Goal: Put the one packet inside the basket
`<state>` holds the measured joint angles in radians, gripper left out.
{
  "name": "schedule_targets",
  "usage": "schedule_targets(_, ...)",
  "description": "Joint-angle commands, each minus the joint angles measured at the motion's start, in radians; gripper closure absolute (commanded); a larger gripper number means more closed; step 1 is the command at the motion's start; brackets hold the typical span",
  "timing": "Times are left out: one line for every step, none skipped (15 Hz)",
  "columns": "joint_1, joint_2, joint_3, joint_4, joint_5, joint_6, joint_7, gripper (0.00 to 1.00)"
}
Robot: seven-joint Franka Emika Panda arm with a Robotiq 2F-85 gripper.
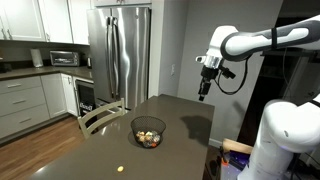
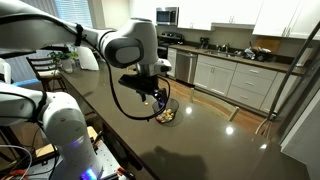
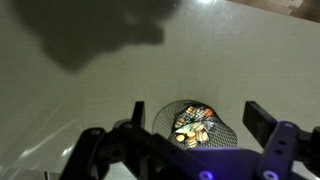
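Note:
The dark wire-mesh basket [image 1: 148, 124] stands mid-table and holds a mixed heap of red, white and yellow packets. A tiny pale-yellow speck [image 1: 122, 168] lies on the table nearer the front edge; it may be the packet, but it is too small to be sure. My gripper [image 1: 205, 95] hangs high above the table, to the side of the basket, open and empty. In the wrist view my two fingers [image 3: 197, 115] are spread wide, with the basket [image 3: 165, 115] below between them. In an exterior view my gripper [image 2: 160, 98] partly hides the basket [image 2: 172, 116].
The dark grey table [image 1: 180, 110] has a chair [image 1: 100, 118] at its far side. A steel fridge [image 1: 120, 50] and kitchen cabinets [image 1: 25, 100] stand behind. White robot parts [image 1: 285, 140] sit at the table's near corner.

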<state>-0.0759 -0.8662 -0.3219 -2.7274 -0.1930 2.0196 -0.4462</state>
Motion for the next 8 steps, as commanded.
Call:
schedule_targets(0.079, 0.148, 0.038, 0.083, 0.040, 0.044, -0.004, 0.00)
schedule_targets(0.102, 0.185, 0.045, 0.105, 0.050, 0.058, -0.009, 0.00)
schedule_targets(0.124, 0.220, 0.052, 0.127, 0.062, 0.067, -0.015, 0.00)
schedule_targets(0.143, 0.256, 0.058, 0.149, 0.075, 0.074, -0.022, 0.00)
schedule_targets(0.161, 0.295, 0.067, 0.176, 0.089, 0.080, -0.026, 0.00)
schedule_targets(0.180, 0.336, 0.076, 0.203, 0.107, 0.085, -0.030, 0.00)
schedule_targets(0.192, 0.371, 0.084, 0.227, 0.122, 0.087, -0.035, 0.00)
schedule_targets(0.205, 0.415, 0.099, 0.256, 0.137, 0.087, -0.035, 0.00)
